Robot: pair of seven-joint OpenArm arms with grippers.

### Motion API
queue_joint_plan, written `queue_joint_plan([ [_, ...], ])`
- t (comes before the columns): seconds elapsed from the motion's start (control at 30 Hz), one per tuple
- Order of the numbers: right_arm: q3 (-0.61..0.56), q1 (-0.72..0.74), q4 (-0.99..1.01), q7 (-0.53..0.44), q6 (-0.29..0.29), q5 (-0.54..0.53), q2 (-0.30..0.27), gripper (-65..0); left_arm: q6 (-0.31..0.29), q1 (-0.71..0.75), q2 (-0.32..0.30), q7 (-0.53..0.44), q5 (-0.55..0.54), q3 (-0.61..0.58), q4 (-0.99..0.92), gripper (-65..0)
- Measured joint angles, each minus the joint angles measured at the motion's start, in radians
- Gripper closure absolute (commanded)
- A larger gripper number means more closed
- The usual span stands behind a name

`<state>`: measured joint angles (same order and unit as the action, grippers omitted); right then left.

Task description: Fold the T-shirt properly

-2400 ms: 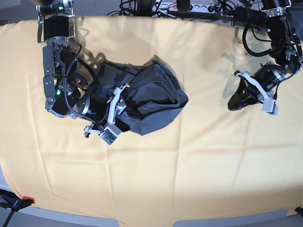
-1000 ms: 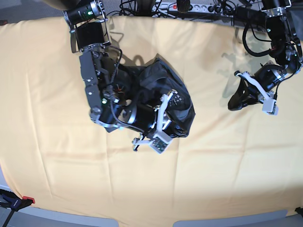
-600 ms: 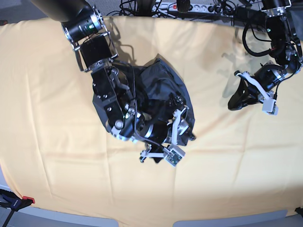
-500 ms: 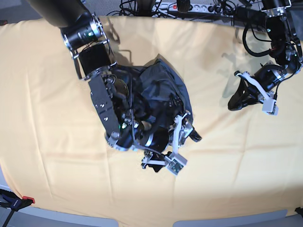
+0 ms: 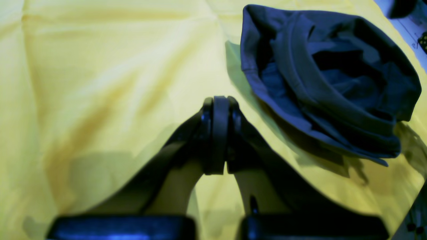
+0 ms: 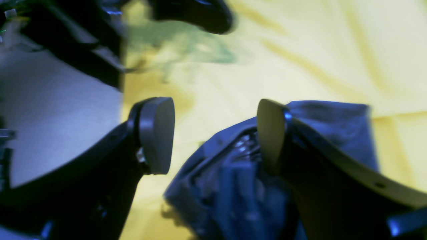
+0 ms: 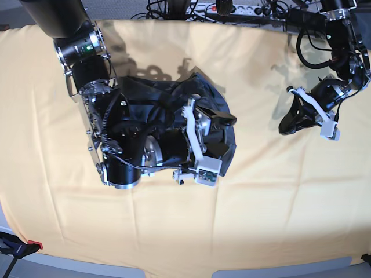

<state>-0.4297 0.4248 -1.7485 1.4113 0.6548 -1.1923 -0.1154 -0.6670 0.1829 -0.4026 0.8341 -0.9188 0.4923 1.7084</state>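
The T-shirt (image 7: 211,110) lies in a crumpled heap near the middle of the yellow cloth (image 7: 261,202), bunched and rolled on itself with no sleeve, hem or collar laid flat; in the left wrist view the T-shirt (image 5: 327,83) shows as a dark mound of overlapping folds, with one hemmed edge curling round its near side. Folding proper has not begun, I judge: the step in hand is getting the heap opened and spread. The right gripper (image 7: 211,142) hangs over the heap, its arm covering much of the fabric in the base view. In the right wrist view the right gripper (image 6: 215,136) has its jaws parted with nothing between the pads, the shirt's fabric lying below and behind one finger (image 6: 270,133); whether that finger touches the cloth I cannot tell. The left gripper (image 7: 288,124) sits well apart from the shirt, toward the cloth's far side, and the left wrist view shows the left gripper (image 5: 218,133) with its jaws pressed together, empty, above bare yellow cloth. The next move, as I see it, calls for the right gripper to pinch a single layer at an identifiable edge, such as that hem, not a wad of several layers, and for the left arm to come across and take a second point so the two can draw the shirt out flat.
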Motion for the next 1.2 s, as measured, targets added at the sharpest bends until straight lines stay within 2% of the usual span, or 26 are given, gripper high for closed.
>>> queue_joint_plan([
  [0.13,0.000,-0.049,-0.003,0.009,0.002,-0.138,-0.081,-38.9,0.000,0.000,-0.002,-0.001,-0.002,0.000,0.000,0.0],
  [0.2,0.000,-0.067,-0.023,0.011,0.024,-0.195,-0.112,-38.9,0.000,0.000,0.001,-0.001,-0.002,0.000,0.000,0.0],
  [0.33,0.000,-0.138,-0.072,0.003,0.044,-0.219,-0.131,-38.9,0.000,0.000,0.000,0.000,-0.002,0.000,0.000,0.0],
  [0.4,0.000,-0.193,-0.072,0.003,0.042,-0.155,-0.130,-38.9,0.000,0.000,0.001,0.000,-0.002,0.000,0.000,0.0],
  [0.53,-0.001,-0.265,-0.070,0.008,0.042,0.058,-0.128,-38.9,0.000,0.000,0.001,0.000,-0.002,0.000,0.000,0.0],
  [0.6,-0.001,-0.266,-0.070,-0.071,0.040,0.183,-0.128,-38.9,0.000,0.000,0.000,0.000,-0.002,0.000,0.000,0.0],
  [0.67,-0.001,-0.261,-0.070,-0.148,0.039,0.231,-0.128,-38.9,0.000,0.000,0.001,-0.001,-0.002,0.000,0.000,0.0],
  [0.8,-0.001,-0.261,-0.070,-0.182,0.039,0.275,-0.125,-38.9,0.000,0.000,0.001,0.000,-0.002,0.000,0.000,0.0],
  [1.2,-0.001,-0.285,-0.070,-0.193,0.039,0.269,-0.116,-38.9,0.000,0.000,0.001,0.000,-0.002,0.000,0.000,0.0],
])
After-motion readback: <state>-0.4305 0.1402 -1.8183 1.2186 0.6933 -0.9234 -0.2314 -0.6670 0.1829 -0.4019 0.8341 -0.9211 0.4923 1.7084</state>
